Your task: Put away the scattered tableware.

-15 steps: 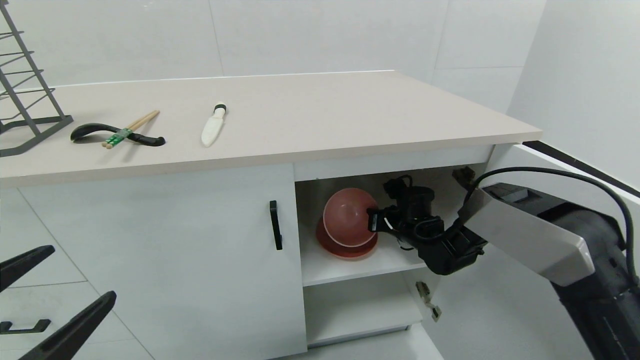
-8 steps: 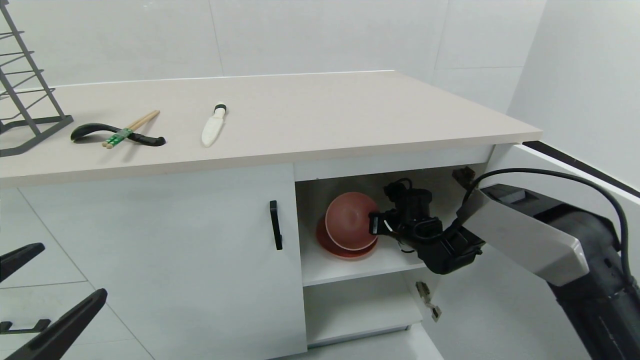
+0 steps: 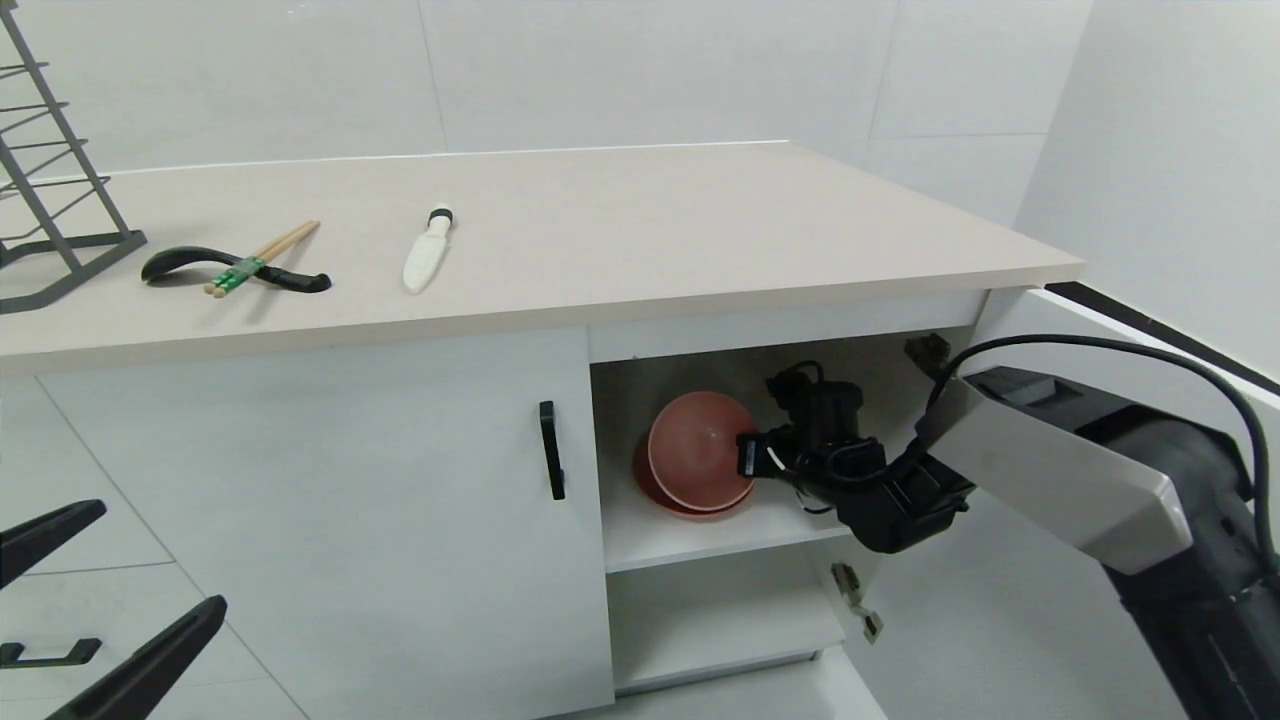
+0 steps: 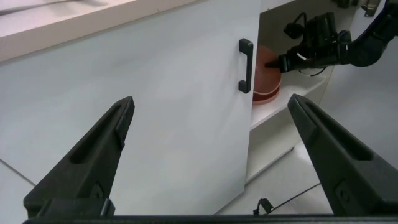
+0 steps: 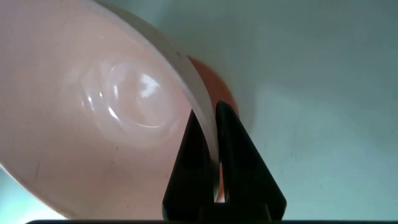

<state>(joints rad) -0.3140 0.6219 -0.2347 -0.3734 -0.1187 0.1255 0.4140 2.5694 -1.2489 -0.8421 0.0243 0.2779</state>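
Observation:
A pink bowl hangs tilted inside the open cabinet, just over a red plate on the upper shelf. My right gripper is shut on the bowl's rim; the pink bowl fills the right wrist view, with my right gripper pinching its edge and the red plate behind. On the countertop lie a black spoon, wooden chopsticks and a cream knife. My left gripper stands open low at the left, facing the cabinet door; its fingers are spread wide.
The shut cabinet door with a black handle is left of the open compartment. A lower shelf sits beneath. A grey wire rack stands at the counter's back left. The opened door lies behind my right arm.
My right gripper has lowered the pink bowl closer to the red plate. My left gripper stayed still at the lower left.

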